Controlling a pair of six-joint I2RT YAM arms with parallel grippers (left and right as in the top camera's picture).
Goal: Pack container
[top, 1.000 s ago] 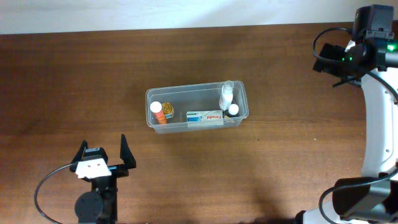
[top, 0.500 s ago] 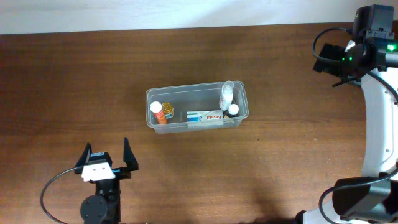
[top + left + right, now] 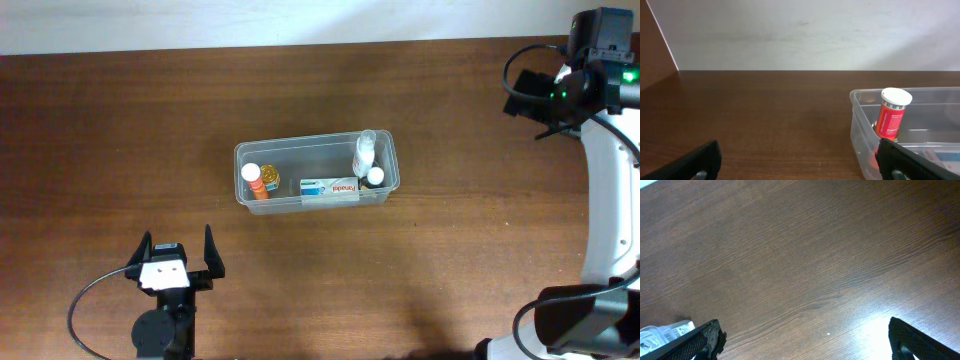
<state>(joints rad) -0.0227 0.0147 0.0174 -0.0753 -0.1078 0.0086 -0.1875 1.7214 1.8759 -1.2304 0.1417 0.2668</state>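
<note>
The clear plastic container (image 3: 300,142) sits mid-table. It holds an orange bottle with a white cap (image 3: 254,180), a small amber jar (image 3: 271,178), a white and blue box (image 3: 330,187), a clear bottle (image 3: 364,153) and a small dark bottle (image 3: 374,177). My left gripper (image 3: 178,243) is open and empty, near the front edge, apart from the container and to its front left. In the left wrist view (image 3: 800,167) the container's wall (image 3: 860,117) and the orange bottle (image 3: 891,117) lie ahead on the right. My right gripper (image 3: 805,347) is open and empty above bare table, far right.
The brown wooden table (image 3: 120,120) ends at a white wall (image 3: 800,35) at the back. The right arm (image 3: 590,75) with its cables stands at the far right. A bit of clear plastic (image 3: 665,332) shows at the lower left of the right wrist view.
My left gripper has moved a little to the right and back toward the front edge, still open. The right arm and the container have not moved.
</note>
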